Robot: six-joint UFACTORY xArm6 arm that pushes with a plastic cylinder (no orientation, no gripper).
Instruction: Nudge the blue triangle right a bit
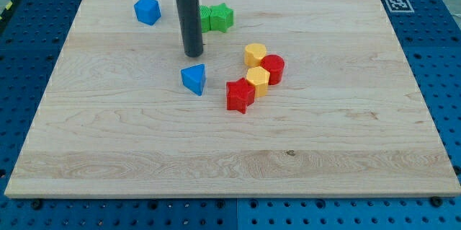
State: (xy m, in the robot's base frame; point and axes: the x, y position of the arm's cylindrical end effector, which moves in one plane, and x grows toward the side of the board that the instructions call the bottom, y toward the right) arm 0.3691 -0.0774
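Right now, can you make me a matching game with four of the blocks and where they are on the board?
Things:
1. blue triangle
2. blue cube
3. green star
4. red star

Places:
A. just to the view's right of my rod, near the view's top
B. closest to the view's top left corner
C. just below my tip
D. lowest block of the red and yellow cluster

Pairs: 1-C, 2-B, 3-A, 4-D
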